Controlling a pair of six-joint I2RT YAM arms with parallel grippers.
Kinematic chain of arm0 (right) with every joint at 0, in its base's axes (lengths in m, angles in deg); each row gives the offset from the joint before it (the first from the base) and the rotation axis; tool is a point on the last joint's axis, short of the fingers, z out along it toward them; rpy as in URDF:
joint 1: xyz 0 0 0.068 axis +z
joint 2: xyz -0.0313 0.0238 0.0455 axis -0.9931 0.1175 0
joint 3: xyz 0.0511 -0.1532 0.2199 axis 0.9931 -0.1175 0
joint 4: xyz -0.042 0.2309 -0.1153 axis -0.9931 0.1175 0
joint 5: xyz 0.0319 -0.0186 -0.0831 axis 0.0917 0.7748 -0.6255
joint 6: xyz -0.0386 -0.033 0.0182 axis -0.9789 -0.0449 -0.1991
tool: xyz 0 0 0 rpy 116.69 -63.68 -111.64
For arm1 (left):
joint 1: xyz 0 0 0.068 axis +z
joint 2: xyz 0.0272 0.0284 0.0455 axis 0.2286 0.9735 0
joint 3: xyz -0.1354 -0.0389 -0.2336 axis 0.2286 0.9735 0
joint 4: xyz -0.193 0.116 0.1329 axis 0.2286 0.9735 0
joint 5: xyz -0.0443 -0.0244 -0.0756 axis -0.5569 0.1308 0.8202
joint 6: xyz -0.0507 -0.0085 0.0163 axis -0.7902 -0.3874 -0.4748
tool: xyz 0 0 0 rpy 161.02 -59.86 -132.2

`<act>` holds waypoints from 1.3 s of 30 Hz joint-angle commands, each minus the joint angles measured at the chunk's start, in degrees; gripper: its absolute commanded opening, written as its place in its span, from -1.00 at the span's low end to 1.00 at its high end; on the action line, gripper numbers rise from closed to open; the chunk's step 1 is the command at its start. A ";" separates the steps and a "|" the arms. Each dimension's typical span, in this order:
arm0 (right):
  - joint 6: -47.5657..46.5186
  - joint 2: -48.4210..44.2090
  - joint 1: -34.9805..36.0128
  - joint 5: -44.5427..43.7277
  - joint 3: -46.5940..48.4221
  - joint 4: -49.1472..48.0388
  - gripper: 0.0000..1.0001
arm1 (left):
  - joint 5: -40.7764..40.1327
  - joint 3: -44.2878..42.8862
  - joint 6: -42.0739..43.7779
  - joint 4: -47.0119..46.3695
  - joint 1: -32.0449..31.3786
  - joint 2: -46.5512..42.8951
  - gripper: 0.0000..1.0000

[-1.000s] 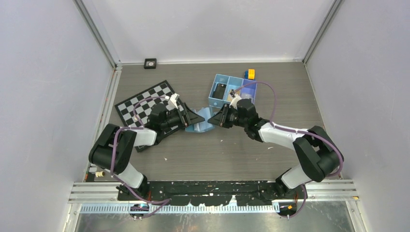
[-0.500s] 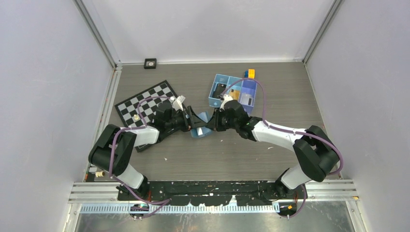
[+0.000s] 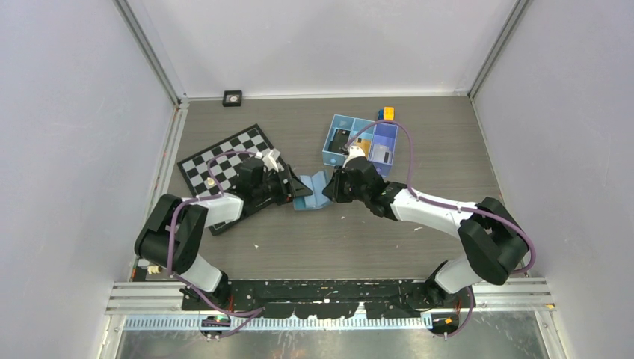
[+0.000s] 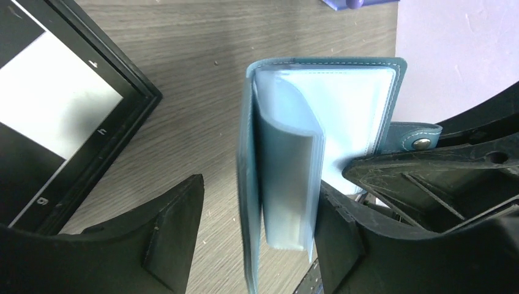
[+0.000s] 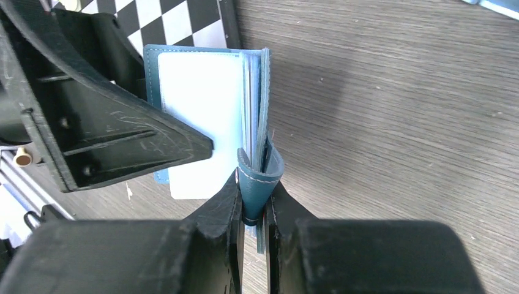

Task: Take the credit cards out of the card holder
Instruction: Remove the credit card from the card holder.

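Observation:
The light-blue card holder (image 3: 310, 193) is held half open above the table between my two grippers. My right gripper (image 5: 254, 208) is shut on its strap and cover edge (image 5: 260, 174). My left gripper (image 4: 257, 245) is open, and the cover and clear sleeves (image 4: 287, 184) stand between its fingers. The right finger (image 4: 343, 245) touches the sleeves. The left finger (image 4: 165, 245) is apart from them. No card shows in the sleeves. A black card (image 3: 340, 140), an orange-tan card (image 3: 365, 146) and a grey card (image 3: 381, 154) lie in the blue tray (image 3: 334, 121).
A checkerboard (image 3: 224, 159) lies left of the holder, under my left arm, and its black frame shows in the left wrist view (image 4: 92, 141). A yellow and blue block (image 3: 386, 114) sits behind the tray. A small black square object (image 3: 232, 97) sits at the back wall.
Both grippers are still at the card holder. The right arm turned and kept hold of it. The holder shifted slightly and folded up between the fingers.

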 commanded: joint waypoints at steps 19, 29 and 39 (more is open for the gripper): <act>-2.36 1.74 1.31 -0.47 5.39 2.46 -0.80 | -0.03 -4.65 2.99 6.26 0.01 1.77 0.60; -3.63 1.51 2.92 -4.78 6.18 3.75 -0.79 | -0.14 -6.25 4.18 8.61 -0.59 3.34 -0.08; -2.88 0.96 2.81 -7.11 5.84 3.75 -0.76 | 5.30 -3.36 -1.87 -2.76 1.05 5.27 -0.94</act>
